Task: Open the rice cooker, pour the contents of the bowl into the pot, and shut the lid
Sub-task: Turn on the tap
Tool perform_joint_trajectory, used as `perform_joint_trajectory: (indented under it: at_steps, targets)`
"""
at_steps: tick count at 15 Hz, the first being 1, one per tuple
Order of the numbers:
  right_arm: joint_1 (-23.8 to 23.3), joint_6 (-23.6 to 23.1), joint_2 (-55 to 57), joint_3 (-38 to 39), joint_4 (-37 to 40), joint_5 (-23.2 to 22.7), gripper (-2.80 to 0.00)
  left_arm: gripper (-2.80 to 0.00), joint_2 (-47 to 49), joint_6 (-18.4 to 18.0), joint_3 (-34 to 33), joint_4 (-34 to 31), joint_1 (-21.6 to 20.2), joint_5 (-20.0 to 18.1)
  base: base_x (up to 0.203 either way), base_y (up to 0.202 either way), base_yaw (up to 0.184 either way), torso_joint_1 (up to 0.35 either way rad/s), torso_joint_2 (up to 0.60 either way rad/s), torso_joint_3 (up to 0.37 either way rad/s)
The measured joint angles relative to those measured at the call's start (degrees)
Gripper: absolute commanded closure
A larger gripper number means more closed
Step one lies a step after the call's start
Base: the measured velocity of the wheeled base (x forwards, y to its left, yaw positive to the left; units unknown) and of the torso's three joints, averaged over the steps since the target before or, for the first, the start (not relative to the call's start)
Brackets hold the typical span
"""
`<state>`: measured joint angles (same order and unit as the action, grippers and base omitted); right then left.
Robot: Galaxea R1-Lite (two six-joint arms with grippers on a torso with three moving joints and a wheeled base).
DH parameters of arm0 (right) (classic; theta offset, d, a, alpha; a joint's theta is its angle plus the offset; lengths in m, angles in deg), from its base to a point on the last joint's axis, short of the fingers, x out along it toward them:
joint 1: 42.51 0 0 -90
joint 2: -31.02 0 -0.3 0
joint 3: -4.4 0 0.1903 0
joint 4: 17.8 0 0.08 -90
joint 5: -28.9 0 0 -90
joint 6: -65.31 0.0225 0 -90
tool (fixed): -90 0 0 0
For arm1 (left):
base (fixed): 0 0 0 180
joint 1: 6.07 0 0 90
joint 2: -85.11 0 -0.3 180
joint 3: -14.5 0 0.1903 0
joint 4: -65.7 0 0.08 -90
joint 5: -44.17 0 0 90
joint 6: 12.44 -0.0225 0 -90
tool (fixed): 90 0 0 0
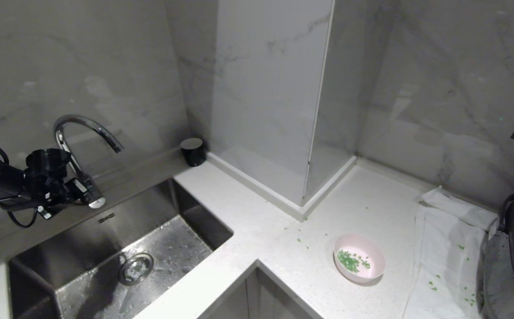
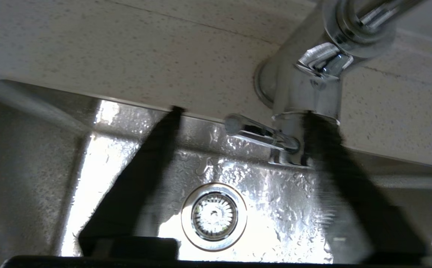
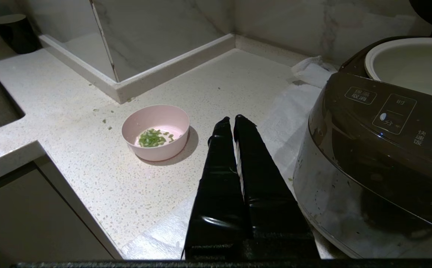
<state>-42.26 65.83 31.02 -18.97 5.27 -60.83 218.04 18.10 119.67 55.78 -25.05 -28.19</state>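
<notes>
- Over at the sink (image 1: 106, 266), the left gripper (image 2: 245, 123) hangs above the wet steel basin with its two dark fingers (image 2: 141, 175) spread wide and nothing between them but air.
- The chrome faucet (image 1: 79, 146) stands just beyond those fingers; its small lever handle (image 2: 256, 134) juts out into the gap between them, and whether either finger touches it cannot be told.
- Below the gripper, the round drain strainer (image 2: 214, 216) sits in the sink floor.
- On the white speckled counter (image 1: 248, 208), well apart from the sink, the pale pink bowl (image 1: 359, 264) stands upright with a little heap of green chopped bits (image 1: 349, 260) inside.
- More green bits lie scattered on the counter near the bowl and on the white cloth (image 1: 442, 257) beside it.
- The rice cooker (image 3: 379, 149) stands on that cloth at the right edge of the head view, its lid raised out of view and the white inner pot (image 3: 409, 63) exposed.
- The right gripper (image 3: 234, 121) is held well above the counter between bowl and cooker, touching neither, fingers pressed together and empty.
- A small black cup (image 1: 193, 151) stands in the wall corner behind the sink.
</notes>
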Motion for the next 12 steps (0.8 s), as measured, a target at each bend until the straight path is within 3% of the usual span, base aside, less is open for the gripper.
perform_joint_trajectory:
  at_steps: [12]
  targets:
    - [0.0, 0.01, 0.0, 0.0, -0.01, 0.0, 0.0, 0.0, 0.7, 0.09, 0.11, 0.05, 0.17, 1.71, 0.0, 0.0, 0.0, 0.0, 0.0, 0.0]
